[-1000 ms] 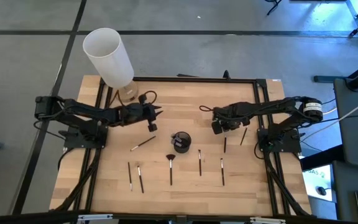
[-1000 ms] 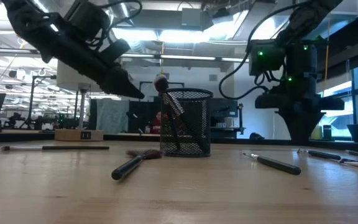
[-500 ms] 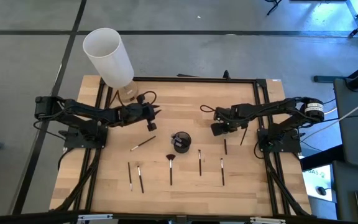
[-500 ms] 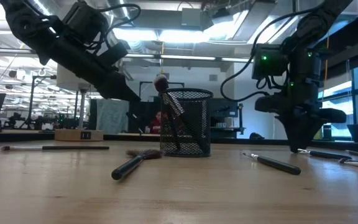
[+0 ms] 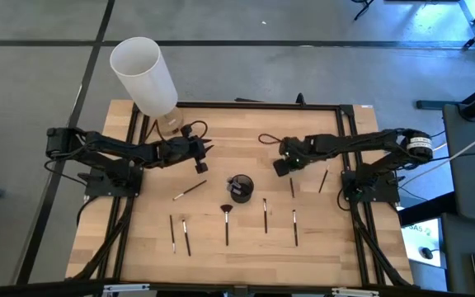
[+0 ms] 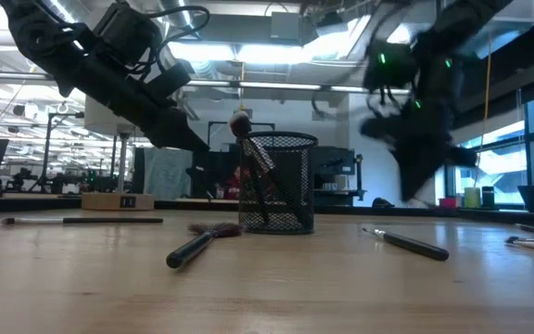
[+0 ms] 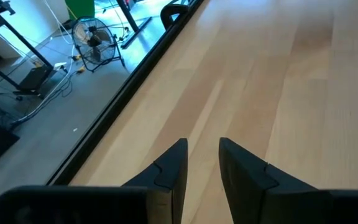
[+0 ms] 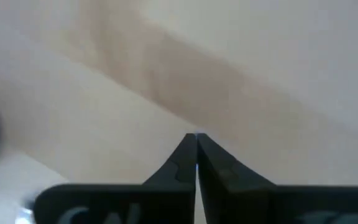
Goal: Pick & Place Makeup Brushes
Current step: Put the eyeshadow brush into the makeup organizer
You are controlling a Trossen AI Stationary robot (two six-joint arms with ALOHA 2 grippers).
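Black mesh cup [image 5: 239, 187] sits mid-bench [image 5: 246, 132] with one brush head poking above its rim. Your right gripper [image 5: 279, 167] hangs just right of the cup, jaws pressed together on a thin brush [image 5: 292, 186] that trails away from the cup. Your left gripper [image 5: 201, 157] waits well left of it, jaws slightly parted, empty. Other brushes [image 5: 227, 223] lie nearer you than the cup.

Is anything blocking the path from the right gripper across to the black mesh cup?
Nothing visible does. In the high view only bare table lies between the right gripper and the mesh cup. The nearest brush is on the gripper's other side, off that line.
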